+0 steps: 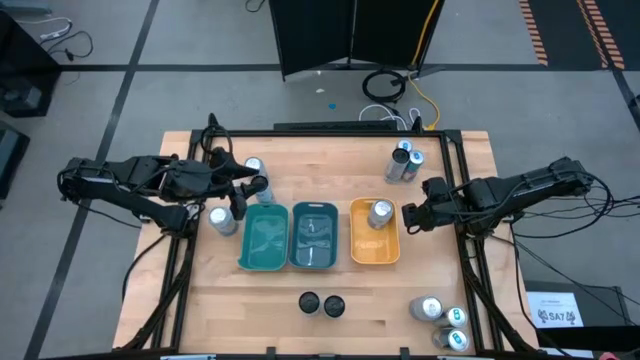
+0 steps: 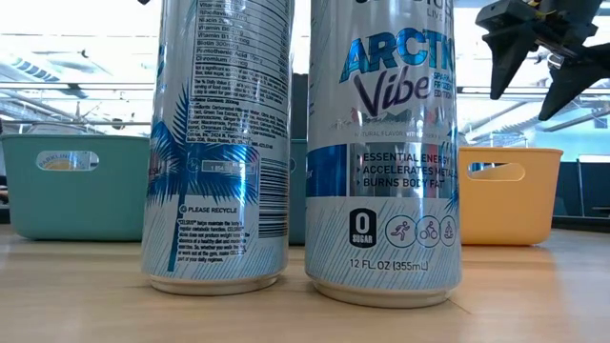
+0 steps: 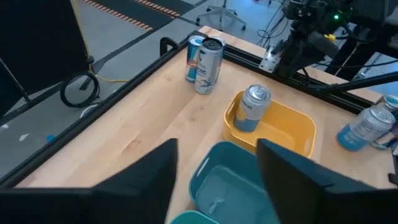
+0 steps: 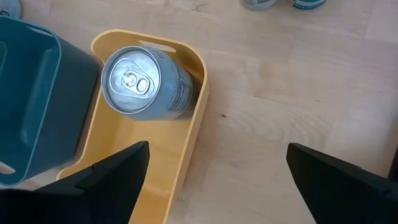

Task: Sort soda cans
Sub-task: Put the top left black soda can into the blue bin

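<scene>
The worktop (image 1: 330,170) is pale wood inside a black metal frame, standing on a grey floor with a coil of cable (image 1: 385,85) behind it. Three bins sit in a row at its middle: a teal bin (image 1: 263,238), a darker blue-teal bin (image 1: 314,236) touching it, and an orange bin (image 1: 375,248) just beside that.

One silver soda can (image 1: 380,213) stands upright in the orange bin, at the end farthest from the front edge, its pull-tab top plain in the right wrist view (image 4: 132,79). Three cans (image 1: 404,163) stand together beyond the orange bin near the back rail. Three blue-and-white cans (image 1: 441,322) cluster at the front corner on the orange bin's side. Two dark-topped cans (image 1: 321,303) stand in front of the blue-teal bin; up close they carry blue palm graphics and "ARCTIC Vibe" lettering (image 2: 383,152). Two more silver cans (image 1: 222,220) stand beside the teal bin's outer side and back corner.

The left end effector (image 1: 243,195) hangs just beside the teal bin's back corner, fingers (image 3: 149,180) parted and empty. The right end effector (image 1: 412,213) hovers just beside the orange bin, fingers (image 4: 115,171) spread wide, touching nothing.
</scene>
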Available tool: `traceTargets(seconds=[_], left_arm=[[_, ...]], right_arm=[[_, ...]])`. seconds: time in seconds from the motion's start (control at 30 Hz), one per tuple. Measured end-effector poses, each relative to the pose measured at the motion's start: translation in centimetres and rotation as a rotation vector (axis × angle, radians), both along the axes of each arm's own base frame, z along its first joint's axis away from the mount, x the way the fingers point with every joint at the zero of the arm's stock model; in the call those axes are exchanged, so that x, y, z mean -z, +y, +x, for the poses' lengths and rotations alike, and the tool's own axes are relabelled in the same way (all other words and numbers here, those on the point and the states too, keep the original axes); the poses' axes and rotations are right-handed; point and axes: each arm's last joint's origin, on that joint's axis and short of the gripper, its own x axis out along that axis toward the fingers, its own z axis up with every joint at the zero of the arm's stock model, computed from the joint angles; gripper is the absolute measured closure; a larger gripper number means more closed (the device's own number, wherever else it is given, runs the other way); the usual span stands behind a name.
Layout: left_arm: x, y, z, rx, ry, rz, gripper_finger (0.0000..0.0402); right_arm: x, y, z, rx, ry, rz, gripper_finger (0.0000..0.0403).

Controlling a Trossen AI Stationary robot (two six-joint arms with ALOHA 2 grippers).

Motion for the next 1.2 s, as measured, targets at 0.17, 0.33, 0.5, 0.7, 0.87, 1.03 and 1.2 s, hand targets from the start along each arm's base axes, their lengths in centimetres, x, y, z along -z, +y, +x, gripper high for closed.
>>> traceTargets(seconds=[0.17, 0.33, 0.5, 0.7, 0.87, 1.03, 1.2], left_arm=[[0.0, 0.0, 0.0, -0.002, 0.000, 0.001, 0.0085], [0.0, 0.0, 0.0, 0.000, 0.000, 0.000, 0.0049], [0.2, 0.0, 0.2, -0.029, -0.001, -0.046, 0.0045], [2.0, 2.0, -0.3, -0.220, 0.152, -0.155, 0.0045], [3.4, 4.2, -0.3, -0.342, 0.270, -0.265, 0.0045], [4.6, 6.2, 1.0, -0.330, 0.371, -0.304, 0.0045], [6.3, 8.0, 2.7, -0.300, 0.474, -0.357, 0.0045]], right_arm=[[0.0, 0.0, 0.0, 0.000, 0.000, 0.000, 0.0030], [0.0, 0.0, 0.0, 0.001, -0.001, 0.001, 0.0030], [-0.1, 0.0, 0.2, 0.001, -0.018, 0.005, 0.0030], [-0.1, 0.0, 0.3, -0.002, -0.032, -0.012, 0.0030], [-0.1, 0.0, 0.3, -0.002, -0.037, -0.014, 0.0030], [-0.1, 0.0, 0.4, -0.006, -0.040, -0.015, 0.0030], [-0.2, 0.1, 0.5, -0.005, -0.050, -0.012, 0.0030]])
